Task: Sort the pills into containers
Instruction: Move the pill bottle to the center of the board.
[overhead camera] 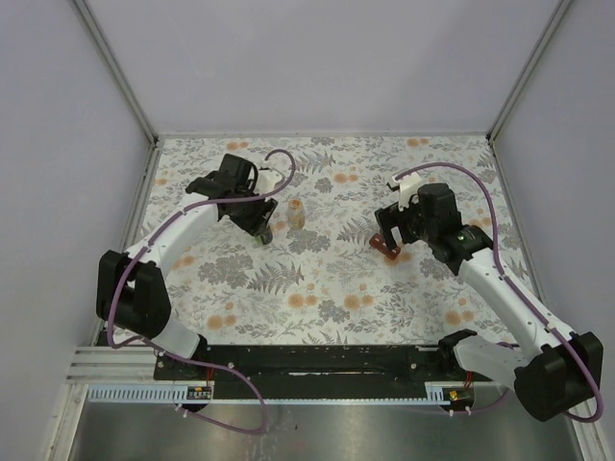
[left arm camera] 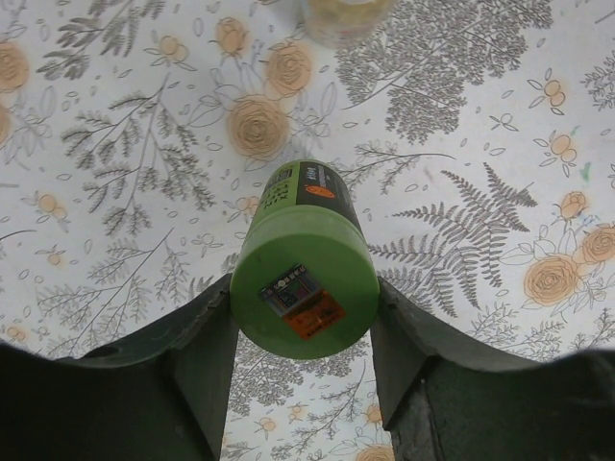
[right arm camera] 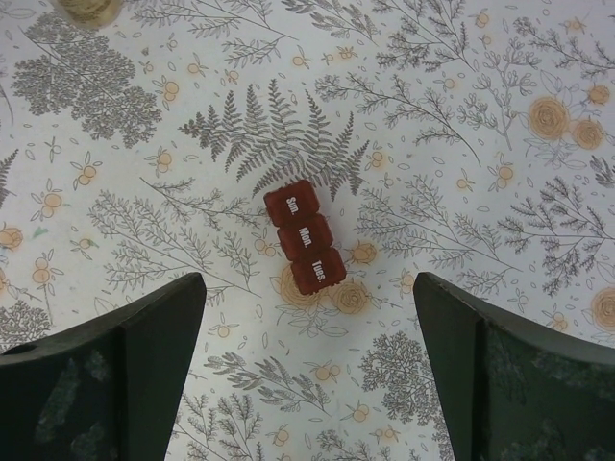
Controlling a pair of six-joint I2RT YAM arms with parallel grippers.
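Note:
My left gripper is shut on the bright green bottle, one finger pressed against each side, and the bottle's lid with its sticker faces the camera. From above, the left gripper hides part of that bottle. The small pale-and-orange bottle stands just to its right; its base shows in the left wrist view. The dark-red pill box, lids shut and marked Sun, Mon, Tues, lies on the cloth. My right gripper hangs wide open above it, holding nothing. No loose pills can be made out.
A floral cloth covers the table, printed with orange flower blotches and grey ferns. Pale walls close in the back and both sides. A black rail with the arm bases runs along the near edge.

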